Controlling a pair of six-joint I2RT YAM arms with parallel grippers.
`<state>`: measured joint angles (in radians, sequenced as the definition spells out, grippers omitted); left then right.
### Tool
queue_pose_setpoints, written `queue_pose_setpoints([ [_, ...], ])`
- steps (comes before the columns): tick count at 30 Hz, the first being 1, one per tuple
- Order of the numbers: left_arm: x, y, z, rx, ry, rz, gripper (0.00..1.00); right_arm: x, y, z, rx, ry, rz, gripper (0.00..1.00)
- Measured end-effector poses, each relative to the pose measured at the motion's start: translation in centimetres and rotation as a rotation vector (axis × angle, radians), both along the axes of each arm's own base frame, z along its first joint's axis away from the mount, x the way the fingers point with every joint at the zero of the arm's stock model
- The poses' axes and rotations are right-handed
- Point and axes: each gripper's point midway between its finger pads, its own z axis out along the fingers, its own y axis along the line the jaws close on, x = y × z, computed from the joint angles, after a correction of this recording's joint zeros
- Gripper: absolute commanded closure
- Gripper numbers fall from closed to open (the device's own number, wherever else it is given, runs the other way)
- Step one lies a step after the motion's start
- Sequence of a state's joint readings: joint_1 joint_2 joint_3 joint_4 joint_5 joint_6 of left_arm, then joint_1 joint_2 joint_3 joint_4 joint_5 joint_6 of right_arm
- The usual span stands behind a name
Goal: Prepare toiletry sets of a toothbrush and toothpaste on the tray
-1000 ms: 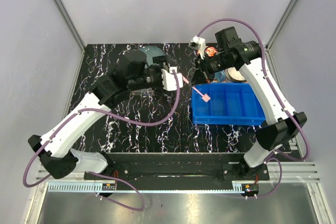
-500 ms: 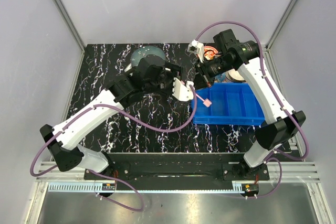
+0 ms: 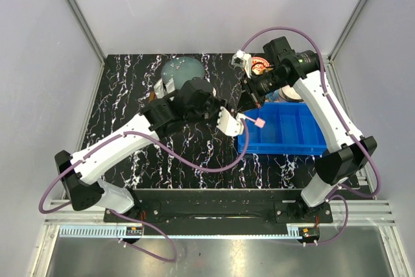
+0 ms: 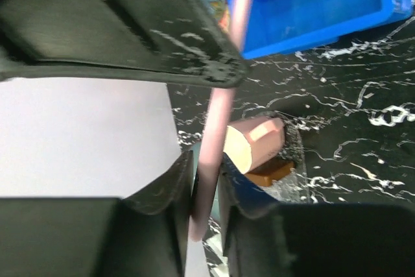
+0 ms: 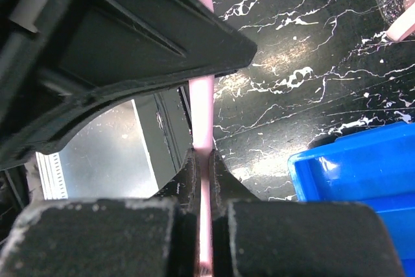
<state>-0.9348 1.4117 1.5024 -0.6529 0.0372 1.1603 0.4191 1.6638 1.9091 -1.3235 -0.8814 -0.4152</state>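
A slim pale-pink toothbrush hangs in the air over the left edge of the blue bin. My right gripper is shut on its shaft, the fingers pinching it. My left gripper has come in from the left, and its jaws are closed against the same stick. Behind the toothbrush, in the left wrist view, a brown end piece of the clear tray shows, with a peach-pink cup on it. The left arm hides the tray in the top view. I see no toothpaste.
The blue bin with dividers lies right of centre on the black marbled table. A round teal plate sits at the back. A colourful patterned tray and a white dish are behind the bin, under the right arm.
My left arm has swung right to the toothbrush, and its jaws have closed from wide open onto the stick. The right gripper has stayed shut on the toothbrush, almost still.
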Motion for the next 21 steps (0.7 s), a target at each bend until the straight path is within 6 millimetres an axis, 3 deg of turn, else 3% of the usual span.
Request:
queue_pose_setpoints([
  [1,-0.1,0.1,-0.4,0.015,0.003,-0.001,0.93,0.0,0.0,0.0,-0.001,0.0,0.0,1.0],
  [2,-0.4,0.2,-1.0,0.038,0.008,-0.007,0.97,0.1,-0.1,-0.1,-0.003,-0.002,-0.003,0.99],
  [5,-0.5,0.3,-2.0,0.064,0.016,-0.002,1.0,0.2,-0.2,-0.5,-0.019,0.001,-0.011,0.93],
  [12,-0.4,0.0,-2.9,0.052,0.024,0.019,1.0,0.6,-0.2,-0.7,-0.03,-0.003,-0.031,0.45],
  [18,-0.8,0.2,-5.1,0.041,0.088,0.057,1.0,2.6,-0.6,-0.7,-0.077,-0.071,-0.101,0.38],
  [21,-1.0,0.6,-6.0,0.007,0.137,0.088,1.0,4.0,-1.0,0.7,-0.09,-0.157,-0.153,0.37],
])
